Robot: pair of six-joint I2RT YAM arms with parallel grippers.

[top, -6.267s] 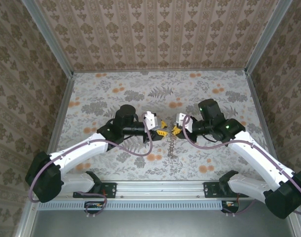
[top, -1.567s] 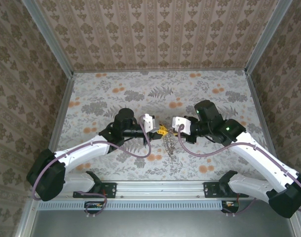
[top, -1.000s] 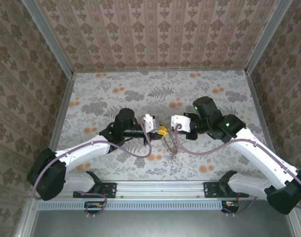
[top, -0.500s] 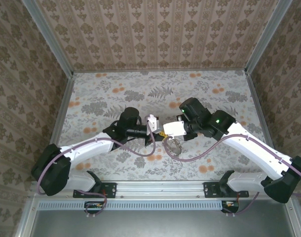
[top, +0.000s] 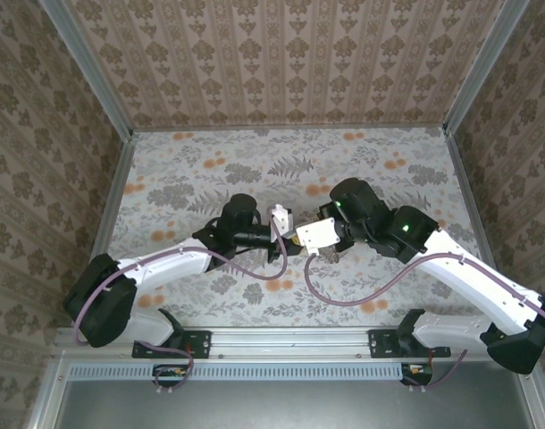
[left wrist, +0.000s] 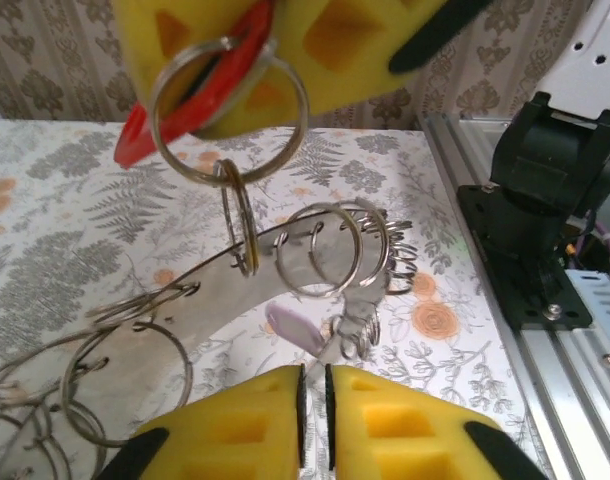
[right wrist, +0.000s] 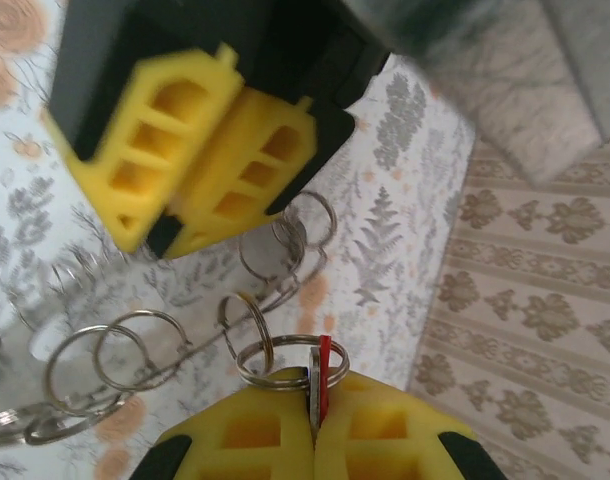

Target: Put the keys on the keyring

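At the middle of the tabletop (top: pixel 192 161), the right tool (right wrist: pixel 315 402) is clamped on the red key (right wrist: pixel 323 362). One ring of the keyring (left wrist: pixel 375 250) seems looped at its head, links trailing toward 8 o'clock. From 9 o'clock the left tool (left wrist: pixel 314 385) is clenched; whether it pinches a ring I cannot tell. Keep the key rigid and feed the wire slowly.

The right hand (right wrist: pixel 315 402) pinches the red key (right wrist: pixel 324 370), the keyring (right wrist: pixel 241 355) chain trailing left.
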